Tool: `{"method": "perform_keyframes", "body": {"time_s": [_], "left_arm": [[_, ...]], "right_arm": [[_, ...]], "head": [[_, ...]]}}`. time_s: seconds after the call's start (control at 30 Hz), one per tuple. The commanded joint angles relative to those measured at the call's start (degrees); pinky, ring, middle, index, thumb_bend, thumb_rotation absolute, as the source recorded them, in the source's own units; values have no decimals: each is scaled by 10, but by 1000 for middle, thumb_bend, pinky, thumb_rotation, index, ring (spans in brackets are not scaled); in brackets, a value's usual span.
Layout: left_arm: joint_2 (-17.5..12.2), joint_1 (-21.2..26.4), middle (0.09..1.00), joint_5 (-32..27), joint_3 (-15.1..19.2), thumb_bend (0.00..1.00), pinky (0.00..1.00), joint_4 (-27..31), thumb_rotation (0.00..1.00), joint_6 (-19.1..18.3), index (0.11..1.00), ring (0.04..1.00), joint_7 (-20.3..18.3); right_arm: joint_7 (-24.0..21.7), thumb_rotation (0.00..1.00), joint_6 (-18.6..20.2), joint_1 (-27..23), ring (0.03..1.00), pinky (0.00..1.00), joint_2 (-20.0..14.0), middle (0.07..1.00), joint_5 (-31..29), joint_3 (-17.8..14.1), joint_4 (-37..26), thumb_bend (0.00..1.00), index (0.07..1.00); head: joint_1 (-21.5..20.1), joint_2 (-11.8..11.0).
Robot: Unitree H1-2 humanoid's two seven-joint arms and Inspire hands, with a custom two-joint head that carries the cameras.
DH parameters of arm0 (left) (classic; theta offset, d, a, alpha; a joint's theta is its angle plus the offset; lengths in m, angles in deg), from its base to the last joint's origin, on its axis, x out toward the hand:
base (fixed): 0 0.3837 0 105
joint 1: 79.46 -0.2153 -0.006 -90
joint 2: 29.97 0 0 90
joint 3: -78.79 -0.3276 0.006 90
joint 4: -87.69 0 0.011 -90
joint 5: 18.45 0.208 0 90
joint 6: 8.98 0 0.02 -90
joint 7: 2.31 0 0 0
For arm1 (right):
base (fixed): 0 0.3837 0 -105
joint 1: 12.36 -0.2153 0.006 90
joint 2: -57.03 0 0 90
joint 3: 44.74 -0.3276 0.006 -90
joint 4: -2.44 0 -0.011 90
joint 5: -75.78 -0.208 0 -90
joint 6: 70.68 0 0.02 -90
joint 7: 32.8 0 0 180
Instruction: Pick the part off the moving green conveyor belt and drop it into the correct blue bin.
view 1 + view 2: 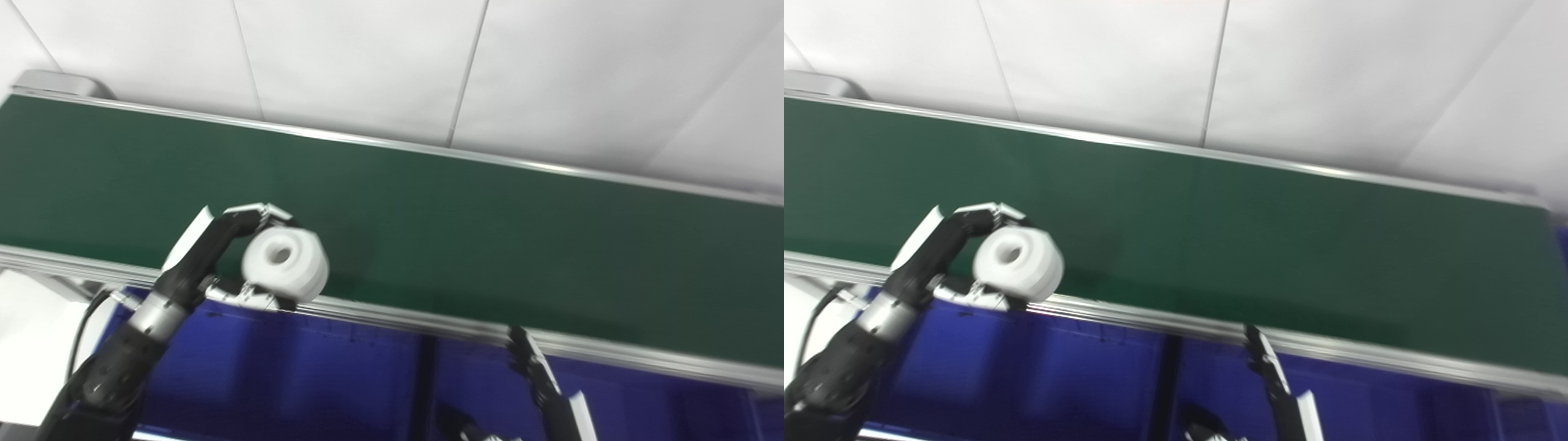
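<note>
Belt's (1213,226) right end (right eye only)

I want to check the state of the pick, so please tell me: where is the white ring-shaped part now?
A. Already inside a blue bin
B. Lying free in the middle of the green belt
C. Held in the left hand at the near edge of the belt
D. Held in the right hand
C: fingers of the left hand close above and below the white part at the belt's near edge.
</note>
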Motion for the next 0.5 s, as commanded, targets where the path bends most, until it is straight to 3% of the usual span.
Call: {"method": "perform_keyframes", "body": {"time_s": [0.0, 0.17, 0.33, 0.47], "left_arm": [[-17, -11, 499, 2, -6, 502, 481, 28, 0, 23, 499, 459, -8], [-37, -40, 507, 45, -43, 501, 496, 56, 0, 24, 485, 469, -10], [-50, -52, 511, 76, -77, 500, 509, 69, 0, 23, 477, 469, -4], [-56, -41, 515, 107, -107, 498, 515, 58, 0, 18, 479, 468, -40]], "right_arm": [[-11, 415, 14, 7, 925, 889, 1, 945, -3, 1, -38, 836, 954], [-20, 424, 52, 13, 924, 874, 0, 944, -3, -4, -74, 849, 949], [-24, 428, 65, 16, 922, 876, -4, 946, -5, -11, -88, 847, 951], [-28, 431, 77, 17, 919, 864, -6, 948, -7, -17, -94, 853, 952]], "head": [[1, -1], [-6, 26], [-4, 35], [-5, 38]]}}
